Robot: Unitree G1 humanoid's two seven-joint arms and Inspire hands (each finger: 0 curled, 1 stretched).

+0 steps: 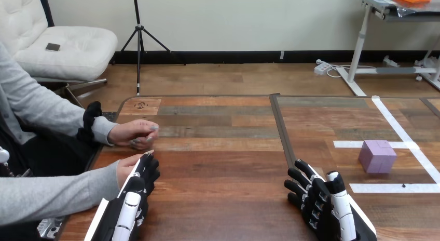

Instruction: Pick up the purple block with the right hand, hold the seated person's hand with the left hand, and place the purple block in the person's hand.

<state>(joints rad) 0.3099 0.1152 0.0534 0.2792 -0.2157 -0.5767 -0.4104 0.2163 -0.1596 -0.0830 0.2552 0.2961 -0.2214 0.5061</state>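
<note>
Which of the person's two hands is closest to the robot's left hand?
The person's lower hand, right beside the robot's black-and-white left hand; the person's upper hand rests farther up the wooden table, apart from it.

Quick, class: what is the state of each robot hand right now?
Left hand: against the person's nearer hand; grip cannot be told.
Right hand: open, empty, apart from the purple block.
</note>
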